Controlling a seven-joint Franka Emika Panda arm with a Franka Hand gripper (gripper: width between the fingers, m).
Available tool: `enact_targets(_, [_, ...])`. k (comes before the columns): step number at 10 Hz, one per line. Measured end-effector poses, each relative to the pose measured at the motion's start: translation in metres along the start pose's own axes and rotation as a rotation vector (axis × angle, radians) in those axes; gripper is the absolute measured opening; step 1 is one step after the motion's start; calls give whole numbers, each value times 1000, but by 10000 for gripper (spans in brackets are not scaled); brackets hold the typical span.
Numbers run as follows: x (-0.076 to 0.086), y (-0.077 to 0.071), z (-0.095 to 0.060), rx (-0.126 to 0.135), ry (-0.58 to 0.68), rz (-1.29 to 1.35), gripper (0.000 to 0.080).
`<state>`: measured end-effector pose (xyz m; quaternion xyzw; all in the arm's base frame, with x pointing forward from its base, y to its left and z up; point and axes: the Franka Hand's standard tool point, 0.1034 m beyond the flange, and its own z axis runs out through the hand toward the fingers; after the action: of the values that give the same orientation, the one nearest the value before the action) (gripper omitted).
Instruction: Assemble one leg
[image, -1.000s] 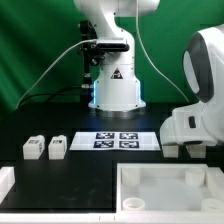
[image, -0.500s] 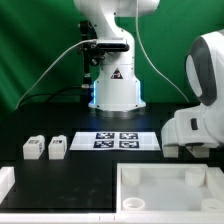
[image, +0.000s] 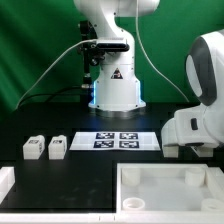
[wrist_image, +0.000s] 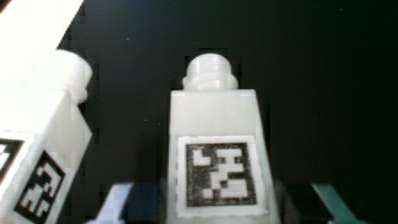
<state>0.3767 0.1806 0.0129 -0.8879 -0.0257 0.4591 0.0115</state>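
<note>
gripper (wrist_image: 228, 204) open, jaws astride one leg (wrist_image: 217, 130); second leg (wrist_image: 45, 120) just beside. Marker board (image: 118, 140), white tray (image: 165, 171) on black desk (image: 85, 172); green backdrop (image: 30, 50).

1. The leg (wrist_image: 217, 120) between the jaws is smooth white plastic with a soft sheen.
2. Its tag (wrist_image: 217, 172) is matt black-and-white print.
3. The second leg (wrist_image: 45, 120), just outside the jaws, looks like the same plastic.
4. The counter (wrist_image: 329, 70) beneath is matt black.
</note>
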Motion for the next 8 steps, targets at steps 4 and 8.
enact_targets(4, [0,0,0,0,0,0,290])
enact_targets(8, [-16,13,-78,20,87,-68,291])
